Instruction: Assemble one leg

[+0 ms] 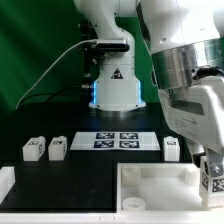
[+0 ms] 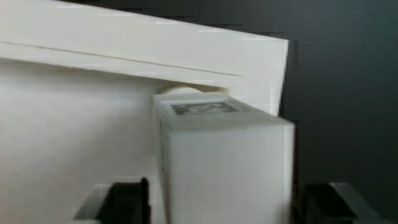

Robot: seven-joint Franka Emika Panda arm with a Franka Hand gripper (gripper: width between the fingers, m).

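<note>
The gripper (image 1: 211,168) is clamped on one leg (image 2: 221,165), its fingers (image 2: 125,202) pressed to both sides of the white block. The tagged end sits at a corner of the big white square piece (image 1: 150,182) (contact unclear). Two loose legs (image 1: 33,149) stand on the exterior view's left of the marker board (image 1: 115,140) — another leg (image 1: 172,148) on its right.
</note>
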